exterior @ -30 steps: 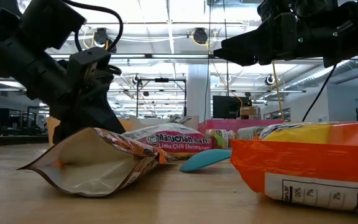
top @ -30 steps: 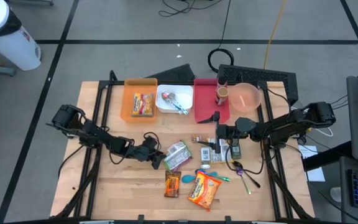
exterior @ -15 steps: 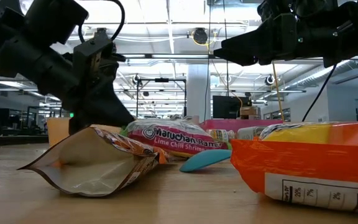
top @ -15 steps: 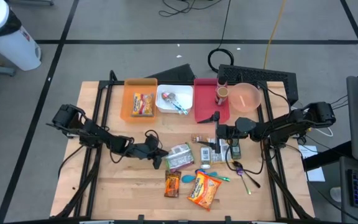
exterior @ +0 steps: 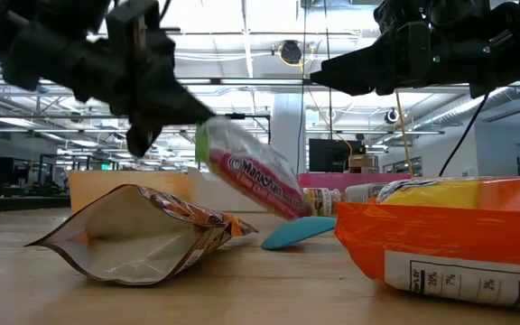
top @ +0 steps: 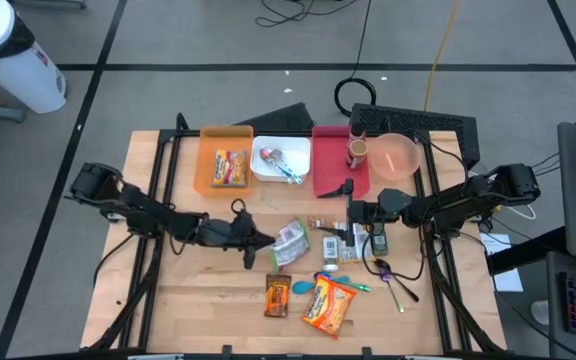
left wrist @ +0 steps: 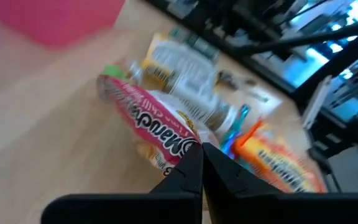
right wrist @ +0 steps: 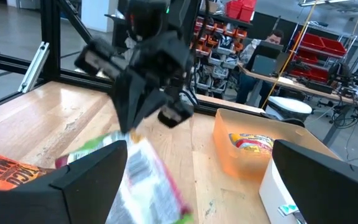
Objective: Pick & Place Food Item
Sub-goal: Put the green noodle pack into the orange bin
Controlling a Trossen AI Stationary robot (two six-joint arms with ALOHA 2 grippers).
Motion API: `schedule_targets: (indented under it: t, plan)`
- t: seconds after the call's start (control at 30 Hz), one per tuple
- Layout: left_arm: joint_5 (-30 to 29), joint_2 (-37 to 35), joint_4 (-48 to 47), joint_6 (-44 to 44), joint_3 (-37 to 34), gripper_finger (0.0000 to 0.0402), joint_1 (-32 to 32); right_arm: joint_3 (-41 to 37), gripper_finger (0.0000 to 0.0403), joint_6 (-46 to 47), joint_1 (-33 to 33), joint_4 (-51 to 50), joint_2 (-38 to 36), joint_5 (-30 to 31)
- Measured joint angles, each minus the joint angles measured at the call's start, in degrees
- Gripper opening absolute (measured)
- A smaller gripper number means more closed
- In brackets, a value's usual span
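One noodle packet [exterior: 255,181] hangs tilted from the left gripper [top: 259,243], clamped on its edge; lift steadily toward the right gripper [top: 353,213], which waits with fingers apart.

The wooden surface [top: 188,290] carries three bins along its far edge and snack packets [top: 328,305] near its front edge.

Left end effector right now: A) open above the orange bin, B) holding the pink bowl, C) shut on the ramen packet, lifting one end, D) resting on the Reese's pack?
C: the left end effector is pinched on one end of the Maruchan ramen packet, which hangs tilted with that end up in the low view.
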Motion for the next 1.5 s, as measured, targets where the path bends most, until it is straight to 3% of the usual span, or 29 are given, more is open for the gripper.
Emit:
schedule_targets:
  t: [0.37,0.7,0.93,1.23,1.5]
  plan:
    - [0.1,-9.6,0.3,9.6,0.0,0.0002,-0.1,0.0,0.0394,2.2,0.0,-1.5,0.0,-0.2]
    - [1.1,-11.4,0.5,19.8,0.0,0.0001,-0.7,0.0,0.0394,16.7,-3.3,-3.3,0.0,-0.8]
    - [1.1,-11.4,3.5,27.9,0.0,0.0001,-1.2,0.0,0.0394,27.7,-6.3,-4.3,0.0,-11.2]
    - [-3.3,-11.4,9.5,37.0,0.0,0.0001,-1.2,0.0,0.0394,31.7,-6.2,-4.0,0.0,-11.4]
    - [-6.1,-11.4,8.8,42.2,3.1,0.0,-1.0,0.0,0.0394,34.3,-5.6,0.7,1.0,-15.6]
